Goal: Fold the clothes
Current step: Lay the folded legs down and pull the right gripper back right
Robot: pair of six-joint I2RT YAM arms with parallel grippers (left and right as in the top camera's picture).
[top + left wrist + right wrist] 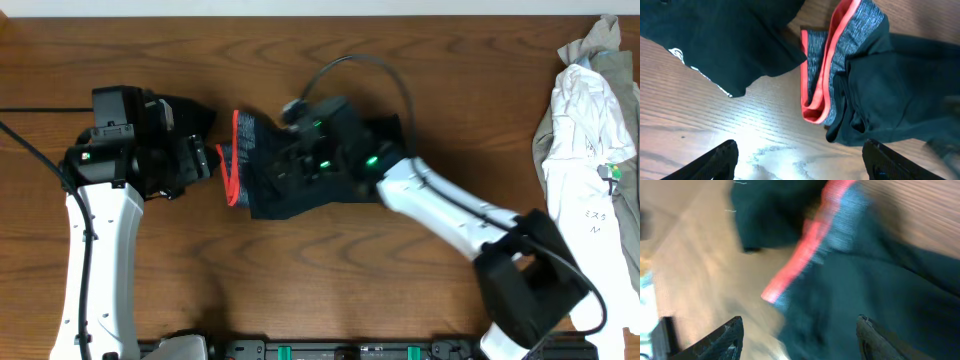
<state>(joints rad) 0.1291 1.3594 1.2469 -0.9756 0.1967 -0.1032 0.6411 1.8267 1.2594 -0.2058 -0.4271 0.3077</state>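
Dark shorts [280, 185] with a grey waistband edged in red [236, 160] lie crumpled at the table's middle. They show in the left wrist view [890, 85] and, blurred, in the right wrist view [865, 290]. A second dark garment [725, 45] lies to the left, under the left arm. My left gripper [800, 165] is open and empty over bare wood just left of the waistband [822, 75]. My right gripper [800, 340] is open, hovering over the shorts near the waistband [805, 255], holding nothing.
A pile of white and grey clothes [590, 130] lies at the table's right edge. The right arm [450, 215] stretches diagonally from the front right to the shorts. Bare wood [300, 290] runs along the front.
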